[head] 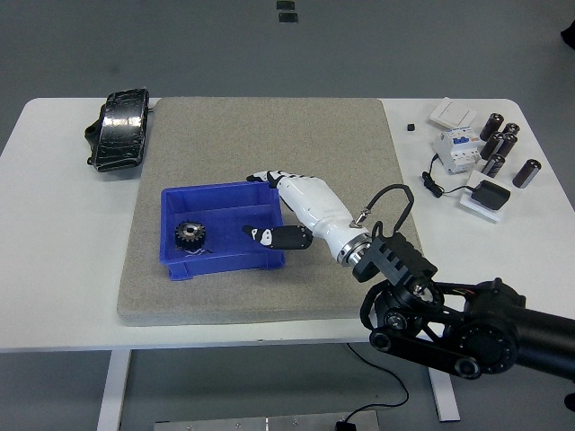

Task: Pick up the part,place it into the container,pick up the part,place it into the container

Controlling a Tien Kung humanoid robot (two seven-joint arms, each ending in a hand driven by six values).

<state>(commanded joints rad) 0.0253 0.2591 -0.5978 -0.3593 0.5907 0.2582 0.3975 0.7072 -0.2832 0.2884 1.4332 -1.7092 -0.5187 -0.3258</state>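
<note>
Blue container (222, 229) holds a black gear (190, 235); right hand (286, 205) fingers (263, 177) spread, empty.

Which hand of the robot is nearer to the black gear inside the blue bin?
Right. The right hand is open over the blue bin's right end, apart from the black gear lying at the bin's left end. The left hand is not in view.

A grey felt mat (269, 153) covers the middle of the white table (54, 233). A black pedal-like device (119, 130) sits near the table's far left corner, just off the mat. On the right side lie white switch plates (453, 113), a white circuit breaker (454, 147), several dark cylinders (505, 148), a small black cube (410, 127), and a black adapter (490, 194) with a thin cable (437, 188).
</note>
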